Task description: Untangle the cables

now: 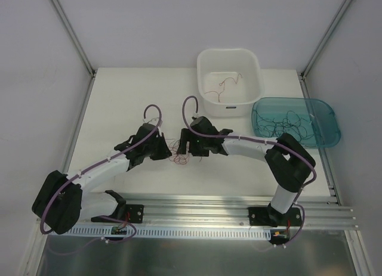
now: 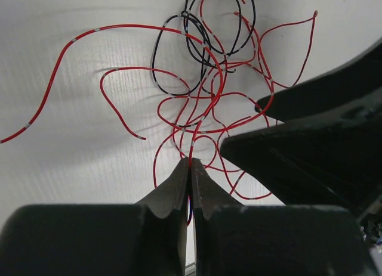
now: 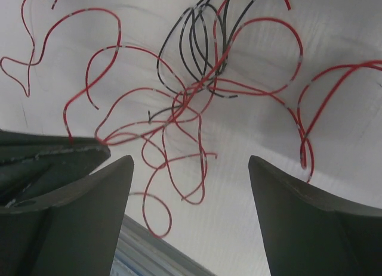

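Note:
A tangle of thin red and black cables (image 1: 178,153) lies on the white table between my two grippers. In the left wrist view the tangle (image 2: 209,91) spreads in loops ahead of my left gripper (image 2: 191,164), which is shut on one red wire of it. In the right wrist view the tangle (image 3: 191,97) lies ahead of my right gripper (image 3: 191,166), whose jaws stand wide open and empty above the table. The right gripper (image 1: 186,146) faces the left gripper (image 1: 165,147) from close by.
A white tub (image 1: 230,79) at the back holds a few loose wires. A teal transparent tray (image 1: 296,121) at the right holds several dark wires. Metal rails (image 1: 239,210) run along the near edge. White walls enclose the table.

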